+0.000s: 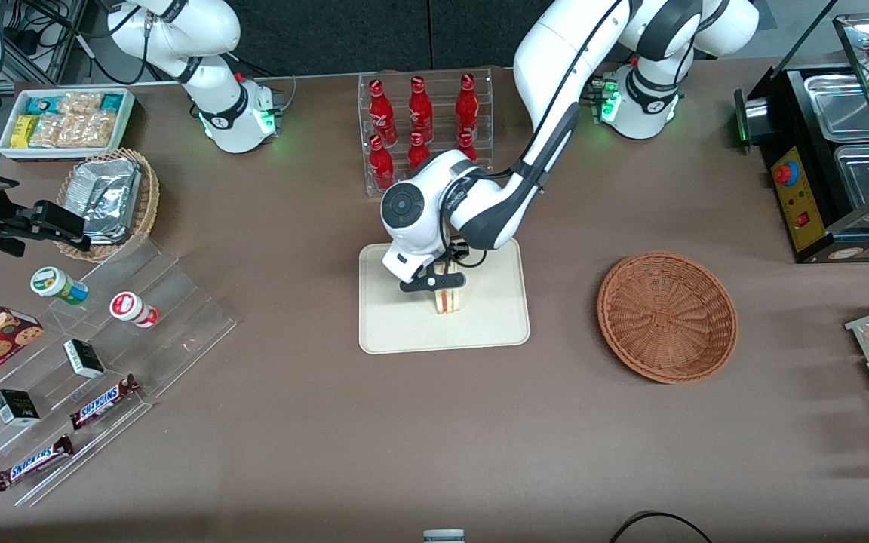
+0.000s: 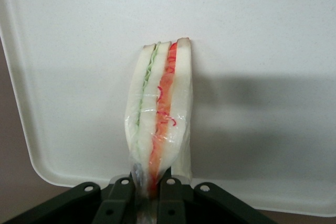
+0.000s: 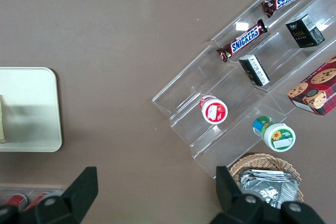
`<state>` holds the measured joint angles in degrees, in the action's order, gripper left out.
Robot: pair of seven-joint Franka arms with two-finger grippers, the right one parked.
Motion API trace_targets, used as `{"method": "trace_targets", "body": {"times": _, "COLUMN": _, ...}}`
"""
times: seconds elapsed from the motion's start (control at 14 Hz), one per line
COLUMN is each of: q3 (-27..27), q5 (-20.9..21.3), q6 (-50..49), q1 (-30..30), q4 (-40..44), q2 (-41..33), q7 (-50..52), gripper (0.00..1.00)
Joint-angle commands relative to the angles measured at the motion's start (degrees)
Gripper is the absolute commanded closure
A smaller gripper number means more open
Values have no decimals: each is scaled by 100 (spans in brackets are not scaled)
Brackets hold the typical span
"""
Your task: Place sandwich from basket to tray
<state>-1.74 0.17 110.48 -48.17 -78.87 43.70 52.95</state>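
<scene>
The sandwich [image 1: 447,298], a pale wedge with a red and green filling stripe, stands on edge on the cream tray [image 1: 404,332]. My left gripper [image 1: 439,282] is directly above it, shut on its upper end. In the left wrist view the sandwich [image 2: 160,108] stands below the gripper [image 2: 148,195], its wrapped end pinched between the black fingers [image 2: 173,200], with the tray [image 2: 262,51] under it. The reddish-brown wicker basket [image 1: 667,315] lies beside the tray toward the working arm's end of the table and holds nothing.
A clear rack of red bottles [image 1: 424,124] stands farther from the front camera than the tray. A tan basket of foil packets [image 1: 112,200], a white snack box [image 1: 65,121] and clear steps with snacks [image 1: 80,362] lie toward the parked arm's end. A black food warmer [image 1: 834,158] stands at the working arm's end.
</scene>
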Motion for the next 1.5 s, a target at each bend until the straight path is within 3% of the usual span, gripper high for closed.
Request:
{"method": "trace_targets", "body": {"times": 0.0, "q3": -2, "q5": 36, "q6": -106, "q1": -70, "q4": 179, "q2": 68, "q7": 67, "gripper": 5}}
{"method": "trace_targets", "body": {"times": 0.07, "q3": 7, "q5": 44, "q6": -115, "q1": -96, "q4": 188, "q2": 42, "q7": 83, "gripper": 0}}
{"method": "trace_targets", "body": {"times": 0.36, "q3": 121, "q5": 53, "q6": -604, "q1": -44, "q4": 415, "q2": -282, "q7": 110, "gripper": 0}}
{"method": "trace_targets", "body": {"times": 0.57, "q3": 533, "q5": 1, "q6": -1238, "q1": 61, "q4": 425, "q2": -870, "q7": 128, "gripper": 0}}
{"method": "trace_targets", "body": {"times": 0.86, "q3": 657, "q5": 18, "q6": -2318, "q1": 894, "q4": 381, "q2": -1679, "q7": -126, "gripper": 0}}
{"method": "trace_targets", "body": {"times": 1.43, "q3": 657, "q5": 71, "q6": -3199, "q1": 2758, "q4": -400, "q2": -3305, "q7": -2839, "gripper": 0}}
